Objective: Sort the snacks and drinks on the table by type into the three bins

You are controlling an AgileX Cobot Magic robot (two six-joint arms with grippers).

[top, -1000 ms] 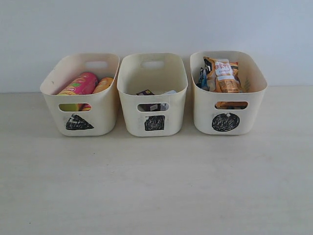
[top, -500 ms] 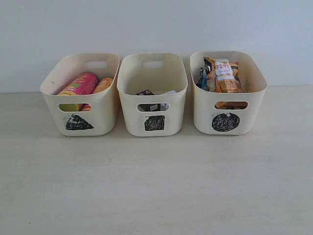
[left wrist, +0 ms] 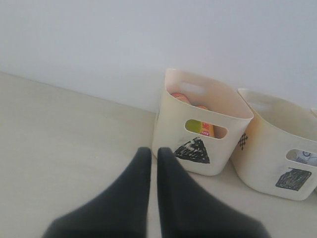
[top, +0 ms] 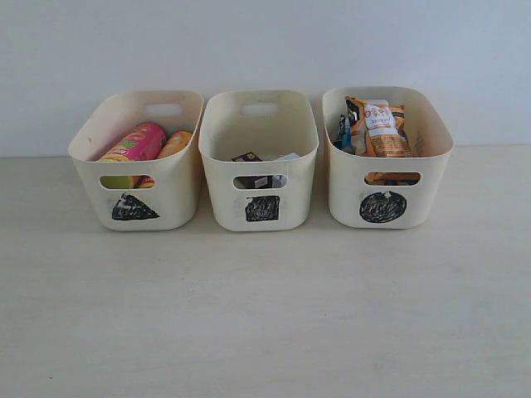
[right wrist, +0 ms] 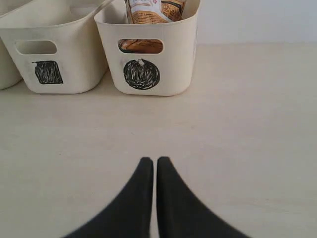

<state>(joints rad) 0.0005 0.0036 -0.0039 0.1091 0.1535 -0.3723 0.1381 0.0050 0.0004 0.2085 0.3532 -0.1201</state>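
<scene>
Cream plastic triangle-marked tub: pink and yellow chip tubes; square-marked tub: small drink cartons; circle-marked tub: orange and blue crinkly snack bags; black left gripper and right gripper: jaws together, empty; sorting apparently complete; next move: none beyond parking.

my left gripper: two plain black fingers, broad at base, tapering to rounded tips | my right gripper: same black, same tapered pair

Three cream bins stand abreast on the pale table.
</scene>
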